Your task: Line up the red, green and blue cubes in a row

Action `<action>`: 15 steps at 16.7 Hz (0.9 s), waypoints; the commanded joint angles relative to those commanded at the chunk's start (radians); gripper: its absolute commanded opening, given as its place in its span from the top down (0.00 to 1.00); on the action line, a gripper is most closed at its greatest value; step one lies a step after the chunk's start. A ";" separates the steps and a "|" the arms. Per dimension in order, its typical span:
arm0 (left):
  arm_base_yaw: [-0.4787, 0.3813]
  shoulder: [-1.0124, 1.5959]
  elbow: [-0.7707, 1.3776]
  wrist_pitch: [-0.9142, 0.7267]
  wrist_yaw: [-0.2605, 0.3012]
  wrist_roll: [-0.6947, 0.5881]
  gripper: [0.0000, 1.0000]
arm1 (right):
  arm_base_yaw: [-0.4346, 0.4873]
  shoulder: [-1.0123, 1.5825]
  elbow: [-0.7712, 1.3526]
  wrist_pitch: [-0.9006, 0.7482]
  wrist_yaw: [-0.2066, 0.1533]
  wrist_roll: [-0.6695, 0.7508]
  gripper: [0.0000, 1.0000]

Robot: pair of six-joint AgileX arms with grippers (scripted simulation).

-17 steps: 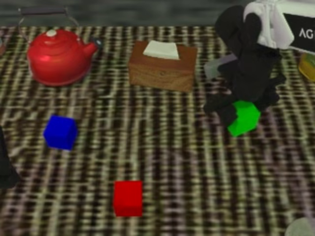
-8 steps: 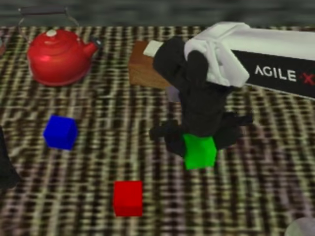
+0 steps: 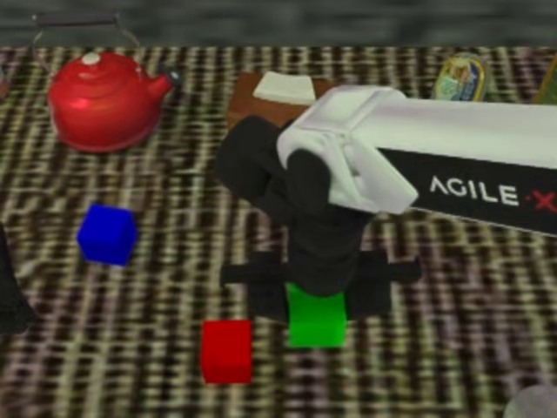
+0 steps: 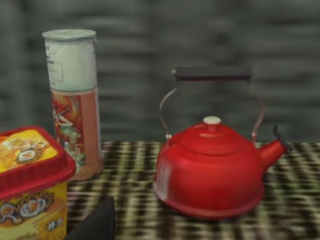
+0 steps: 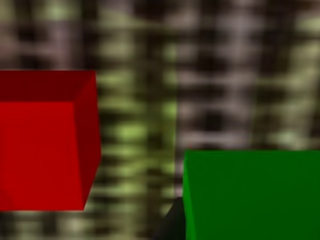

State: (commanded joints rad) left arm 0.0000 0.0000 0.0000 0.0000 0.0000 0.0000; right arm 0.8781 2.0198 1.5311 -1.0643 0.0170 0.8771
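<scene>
The right arm (image 3: 452,165) reaches across the table from the top view's right, its right gripper (image 3: 315,300) clamped on the green cube (image 3: 317,320), which hangs just right of the red cube (image 3: 226,350) with a slim gap. The blue cube (image 3: 106,233) sits well apart at left. To place well, I judge it should lower straight, edges squared to red, then release. The left gripper (image 4: 95,225) stays parked at left; its fingers I cannot tell
</scene>
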 joint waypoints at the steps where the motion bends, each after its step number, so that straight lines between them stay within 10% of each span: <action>1: 0.000 0.000 0.000 0.000 0.000 0.000 0.00 | 0.000 0.000 0.000 0.000 0.000 0.000 1.00; 15: 0.000 0.000 0.000 0.000 0.000 0.000 0.00 | 0.004 0.098 -0.148 0.245 0.001 0.005 1.00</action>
State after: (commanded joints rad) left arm 0.0000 0.0000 0.0000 0.0000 0.0000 0.0000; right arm 0.8822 2.1173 1.3833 -0.8191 0.0179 0.8826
